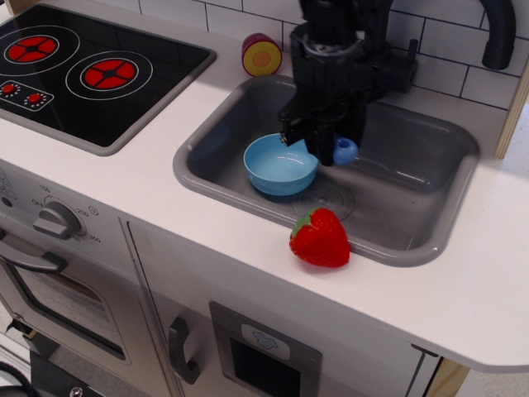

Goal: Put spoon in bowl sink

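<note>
The light-blue bowl [279, 165] sits in the left part of the dark-grey sink [413, 240]. My black gripper [321, 142] hangs over the bowl's back right rim, shut on the spoon. Only the spoon's light-blue handle [345, 150] shows, sticking out on the gripper's right side. The grey scoop is hidden behind the fingers. The black faucet [498, 33] stands at the sink's back right.
A red strawberry [319, 237] lies on the white counter at the sink's front rim. A purple and yellow toy [262, 55] stands behind the sink. The black stovetop [91, 70] is at the left. The counter's front edge runs below the strawberry.
</note>
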Controlling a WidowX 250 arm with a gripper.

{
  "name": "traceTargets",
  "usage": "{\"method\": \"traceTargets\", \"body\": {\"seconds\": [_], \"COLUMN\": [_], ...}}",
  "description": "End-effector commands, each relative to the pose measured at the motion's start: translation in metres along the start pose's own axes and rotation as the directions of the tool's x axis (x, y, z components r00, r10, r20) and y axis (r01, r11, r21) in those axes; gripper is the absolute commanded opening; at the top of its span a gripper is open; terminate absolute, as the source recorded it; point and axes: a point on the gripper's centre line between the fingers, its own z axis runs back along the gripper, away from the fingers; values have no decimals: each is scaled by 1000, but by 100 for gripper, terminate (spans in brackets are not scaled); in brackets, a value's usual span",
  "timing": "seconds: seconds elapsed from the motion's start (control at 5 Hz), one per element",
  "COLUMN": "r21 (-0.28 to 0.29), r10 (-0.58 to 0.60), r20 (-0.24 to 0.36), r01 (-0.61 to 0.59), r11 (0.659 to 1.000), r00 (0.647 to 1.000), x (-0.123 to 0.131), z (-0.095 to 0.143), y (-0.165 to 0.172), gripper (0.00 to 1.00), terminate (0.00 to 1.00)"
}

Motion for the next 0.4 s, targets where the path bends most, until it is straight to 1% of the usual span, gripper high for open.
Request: {"method": "traceTargets", "body": {"seconds": [0.0, 0.2], "r21": [18, 29], "r10": [32, 31], "r20": [-3, -10], "r01": [-32, -31], "r11": [999, 999], "r00": [999, 999], "x": [25, 27], "z": [-1, -3], "y": [2, 6], "gripper": [0, 0], "terminate": [0, 0]}}
